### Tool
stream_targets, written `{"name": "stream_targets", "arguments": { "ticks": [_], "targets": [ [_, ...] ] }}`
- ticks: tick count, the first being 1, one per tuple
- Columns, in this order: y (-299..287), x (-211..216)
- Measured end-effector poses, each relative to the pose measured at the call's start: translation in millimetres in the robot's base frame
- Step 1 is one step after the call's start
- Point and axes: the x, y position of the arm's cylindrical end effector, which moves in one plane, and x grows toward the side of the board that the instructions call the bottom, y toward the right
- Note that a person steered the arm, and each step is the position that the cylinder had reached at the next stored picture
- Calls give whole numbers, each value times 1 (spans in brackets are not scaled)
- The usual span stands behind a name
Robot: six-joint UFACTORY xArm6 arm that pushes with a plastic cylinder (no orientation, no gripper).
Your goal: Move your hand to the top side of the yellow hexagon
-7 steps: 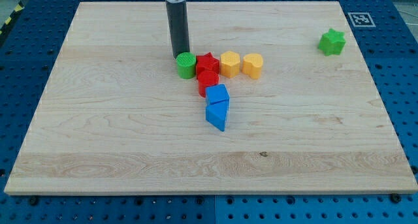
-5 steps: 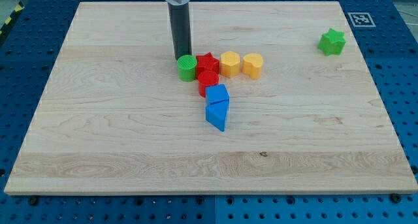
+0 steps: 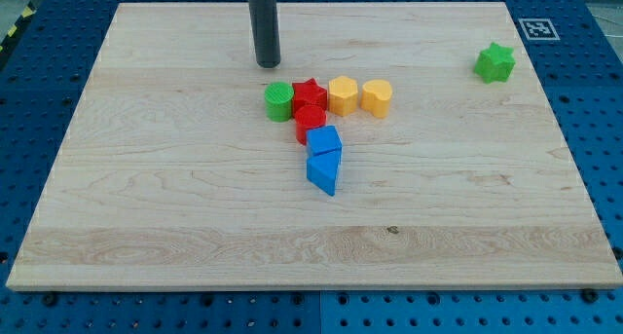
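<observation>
The yellow hexagon (image 3: 343,95) sits in a row near the board's middle top, between a red star (image 3: 310,91) on its left and a yellow heart-like block (image 3: 377,97) on its right. A green cylinder (image 3: 278,100) ends the row on the left. My tip (image 3: 268,63) is toward the view's top from the green cylinder, apart from it, and up-left of the yellow hexagon. It touches no block.
A red block (image 3: 310,122) sits below the red star. Two blue blocks (image 3: 324,140) (image 3: 323,170) lie below that. A green star (image 3: 494,62) stands at the view's top right. The wooden board (image 3: 146,207) rests on a blue pegboard.
My tip has moved toward the view's top, away from the green cylinder it stood right behind. The green cylinder has moved slightly toward the view's bottom; no other block has moved.
</observation>
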Motion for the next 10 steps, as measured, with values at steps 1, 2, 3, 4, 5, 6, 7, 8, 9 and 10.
{"name": "stream_targets", "arguments": {
  "ticks": [1, 2, 3, 4, 5, 6, 7, 8, 9, 10],
  "targets": [
    [10, -11],
    [18, -20],
    [34, -28],
    [54, -34],
    [76, -36],
    [91, -29],
    [93, -29],
    [98, -25],
    [98, -25],
    [98, -33]
  ]
}}
